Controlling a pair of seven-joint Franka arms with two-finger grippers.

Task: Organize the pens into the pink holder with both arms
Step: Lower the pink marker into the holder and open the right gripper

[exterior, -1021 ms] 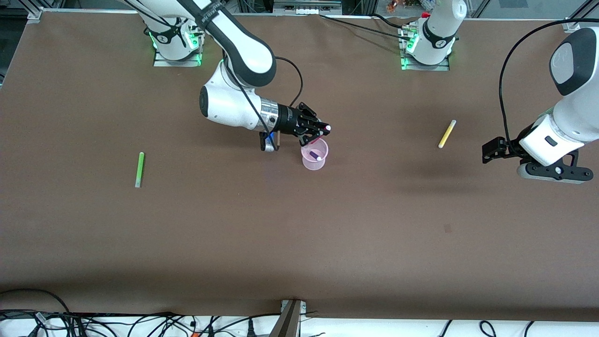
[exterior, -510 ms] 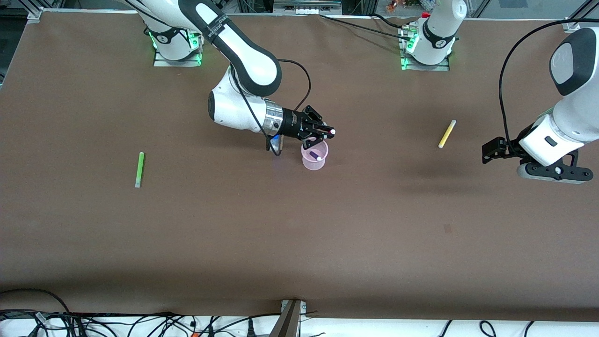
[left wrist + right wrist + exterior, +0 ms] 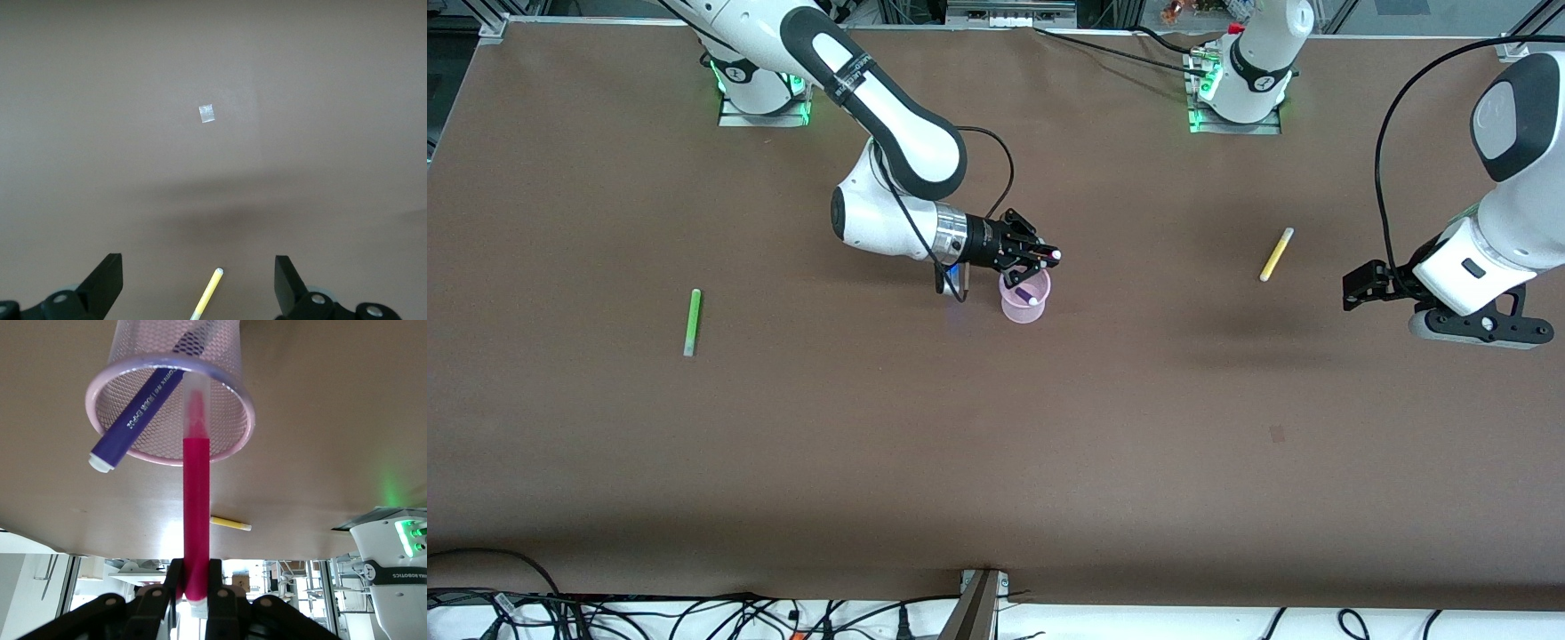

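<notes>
The pink holder (image 3: 1024,298) stands mid-table with the dark purple pen (image 3: 1024,294) leaning in it. My right gripper (image 3: 1039,258) is over the holder's rim, shut on the magenta-pink pen (image 3: 195,513), whose pale tip reaches into the holder's mouth (image 3: 170,410) beside the purple pen (image 3: 139,413). The yellow pen (image 3: 1276,254) lies toward the left arm's end. My left gripper (image 3: 1360,286) hangs open over the table beside it; the yellow pen's tip (image 3: 208,297) shows between its fingers. The green pen (image 3: 692,322) lies toward the right arm's end.
A small pale square mark (image 3: 207,114) lies on the brown table. Cables run along the table edge nearest the front camera (image 3: 694,613).
My right arm has shifted toward the holder and lowered, bringing the magenta-pink pen's tip into the holder's mouth. The left arm has not moved.
</notes>
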